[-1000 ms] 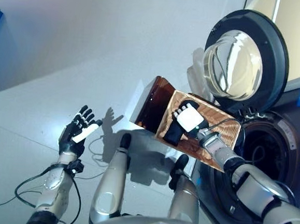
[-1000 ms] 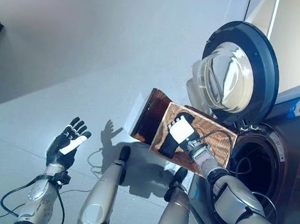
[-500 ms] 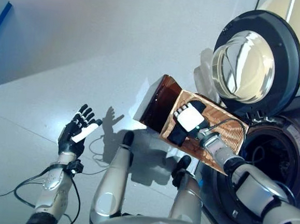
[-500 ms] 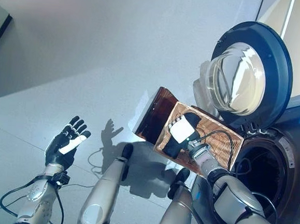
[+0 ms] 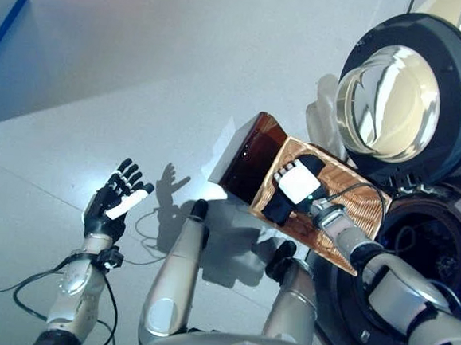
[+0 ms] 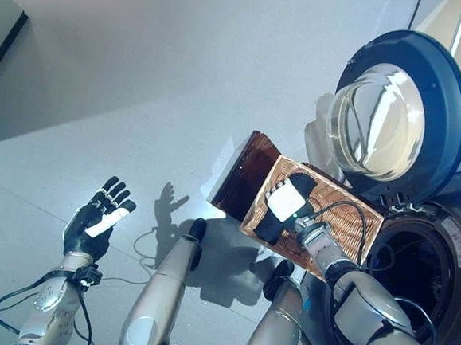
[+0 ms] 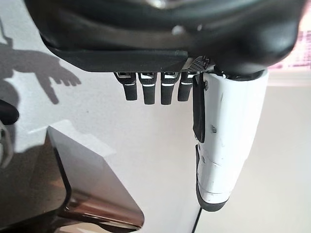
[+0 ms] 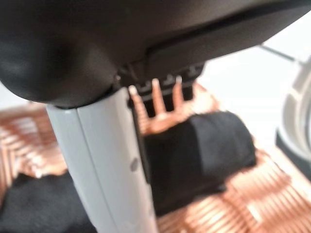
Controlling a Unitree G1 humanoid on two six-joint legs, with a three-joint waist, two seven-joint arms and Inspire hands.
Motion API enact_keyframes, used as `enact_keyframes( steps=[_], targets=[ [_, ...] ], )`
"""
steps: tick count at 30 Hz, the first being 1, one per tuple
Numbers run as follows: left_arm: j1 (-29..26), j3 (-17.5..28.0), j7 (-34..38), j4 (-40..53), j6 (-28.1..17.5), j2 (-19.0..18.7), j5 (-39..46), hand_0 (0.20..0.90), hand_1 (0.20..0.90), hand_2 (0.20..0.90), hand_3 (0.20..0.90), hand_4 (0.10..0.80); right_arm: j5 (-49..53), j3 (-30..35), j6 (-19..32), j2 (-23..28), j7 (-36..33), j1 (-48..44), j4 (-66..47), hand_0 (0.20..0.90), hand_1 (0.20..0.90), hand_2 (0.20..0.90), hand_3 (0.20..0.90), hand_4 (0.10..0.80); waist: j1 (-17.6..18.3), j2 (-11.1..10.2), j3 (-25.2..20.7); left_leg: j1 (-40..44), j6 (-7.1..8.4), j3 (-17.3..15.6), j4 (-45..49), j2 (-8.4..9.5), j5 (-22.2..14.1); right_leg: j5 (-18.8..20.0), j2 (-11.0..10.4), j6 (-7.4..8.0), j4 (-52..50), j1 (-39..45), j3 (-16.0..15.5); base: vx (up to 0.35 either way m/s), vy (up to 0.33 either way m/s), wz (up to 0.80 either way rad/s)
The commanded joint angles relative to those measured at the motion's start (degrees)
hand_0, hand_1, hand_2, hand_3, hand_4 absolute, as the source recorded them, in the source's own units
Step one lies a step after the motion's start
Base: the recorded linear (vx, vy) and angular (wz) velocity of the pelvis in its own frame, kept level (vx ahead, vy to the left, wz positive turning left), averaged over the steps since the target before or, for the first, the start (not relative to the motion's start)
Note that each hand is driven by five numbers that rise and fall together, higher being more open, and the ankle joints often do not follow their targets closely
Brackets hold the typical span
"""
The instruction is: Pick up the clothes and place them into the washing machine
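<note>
A black piece of clothing [image 5: 274, 208] lies in the shallow wicker basket [image 5: 354, 200], which rests on the low dark brown box [image 5: 250, 154] beside the washing machine. My right hand [image 5: 297, 184] lies on top of the black cloth with its fingers straight. In the right wrist view the cloth [image 8: 204, 150] shows just past the fingers of my right hand [image 8: 97, 43]. My left hand [image 5: 109, 207] is open and empty, held up over the floor far to the left of the basket. It also shows in the left wrist view [image 7: 160, 29].
The washing machine's round door [image 5: 400, 98] stands open above the dark drum opening [image 5: 428, 248], just right of the basket. Something white [image 5: 323, 116] lies behind the door. Pale grey floor [image 5: 141, 93] spreads to the left.
The camera has shifted, so the whole scene sits further right. My right hand stays on the black cloth in the basket and my left hand stays raised and open.
</note>
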State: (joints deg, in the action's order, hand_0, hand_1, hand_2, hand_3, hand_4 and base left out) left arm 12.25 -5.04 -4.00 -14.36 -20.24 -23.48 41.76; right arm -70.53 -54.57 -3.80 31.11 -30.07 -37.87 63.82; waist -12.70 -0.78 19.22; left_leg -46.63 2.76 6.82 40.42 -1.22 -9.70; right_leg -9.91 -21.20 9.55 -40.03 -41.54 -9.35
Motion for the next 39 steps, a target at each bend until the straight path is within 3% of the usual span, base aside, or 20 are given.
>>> enact_keyframes(
  steps=[1,11,12,13,14,15,35,39],
  targets=[
    [2.63,2.36,-1.22,7.71,-4.06,-3.47,1.07,0.9,0.9,0.9,0.9,0.8,-1.16,0.64,-2.2,3.04,-1.69,-1.84,-0.84,0.9,0.9,0.9,0.9,0.8,-0.67,1.4,-2.45,-2.63,1.76,0.66,0.02,-1.17,1.39,-0.76,0.57,-0.85,-5.35,-0.2,3.06,-0.024,0.015,-0.03],
    [3.74,3.52,-1.75,8.64,-4.16,-4.59,2.11,0.9,0.9,0.9,0.9,0.8,-1.61,0.93,-2.6,5.32,-1.12,-1.84,0.3,0.9,0.9,0.9,0.9,0.8,-0.82,1.84,-2.79,-5.44,1.7,0.64,1.94,-0.84,1.11,-1.65,0.17,-1.25,-8.37,-3.8,3.87,-0.001,0.0,0.0],
    [3.53,3.67,-1.69,8.32,-4.23,-4.92,2.0,0.9,0.9,0.9,0.9,0.8,-1.52,0.85,-2.5,5.58,-1.06,-2.05,0.32,0.625,0.625,0.625,0.625,0.604,-0.84,1.86,-2.75,-5.84,1.75,0.58,1.7,-0.84,1.33,-1.55,0.11,-1.22,-8.44,-4.26,3.92,0.0,0.0,0.0],
    [3.5,3.66,-1.69,8.3,-4.23,-4.92,2.0,0.9,0.9,0.9,0.9,0.8,-1.51,0.85,-2.49,5.59,-1.06,-2.06,0.33,0.625,0.625,0.625,0.625,0.604,-0.84,1.84,-2.79,-5.9,1.75,0.57,1.7,-0.83,1.35,-1.55,0.09,-1.22,-8.47,-4.35,3.94,-0.044,0.0,0.01],
    [3.54,3.73,-1.52,8.35,-4.36,-5.14,1.79,0.9,0.9,0.9,0.9,0.8,-1.36,1.05,-2.74,6.08,-1.11,-2.54,0.73,0.321,0.321,0.321,0.321,0.386,-0.88,1.94,-2.69,-6.52,1.71,0.64,1.85,-0.71,1.58,-1.59,0.03,-1.37,-8.99,-5.03,4.25,-0.036,-0.001,0.01],
    [3.6,3.76,-1.49,8.41,-4.41,-5.05,1.8,0.9,0.9,0.9,0.9,0.8,-1.32,1.28,-2.88,6.3,-1.04,-2.63,0.93,0.2,0.2,0.2,0.2,0.3,-0.9,1.95,-2.68,-6.78,1.71,0.58,1.87,-0.7,1.6,-1.6,-0.01,-1.37,-9.1,-5.29,4.39,-0.044,-0.006,0.04],
    [3.22,4.0,-1.31,7.28,-4.4,-4.65,1.38,0.9,0.9,0.9,0.9,0.8,-0.43,3.83,-4.91,6.59,-1.85,-2.04,1.78,0.2,0.2,0.2,0.2,0.3,-0.03,2.17,-3.05,-7.37,1.65,0.26,2.34,-1.21,1.62,-1.72,-0.18,-1.53,-9.9,-6.63,5.1,-0.006,-0.001,0.0],
    [3.06,4.74,-0.23,6.94,-4.77,-3.65,0.34,0.9,0.9,0.9,0.9,0.8,5.65,11.14,-5.8,4.65,-4.94,0.66,1.83,0.2,0.2,0.2,0.2,0.3,0.53,2.02,-2.84,-6.01,1.62,0.01,0.77,-1.63,2.22,-0.94,0.29,-1.37,-8.77,-5.7,4.92,0.0,0.0,0.0]
  ],
)
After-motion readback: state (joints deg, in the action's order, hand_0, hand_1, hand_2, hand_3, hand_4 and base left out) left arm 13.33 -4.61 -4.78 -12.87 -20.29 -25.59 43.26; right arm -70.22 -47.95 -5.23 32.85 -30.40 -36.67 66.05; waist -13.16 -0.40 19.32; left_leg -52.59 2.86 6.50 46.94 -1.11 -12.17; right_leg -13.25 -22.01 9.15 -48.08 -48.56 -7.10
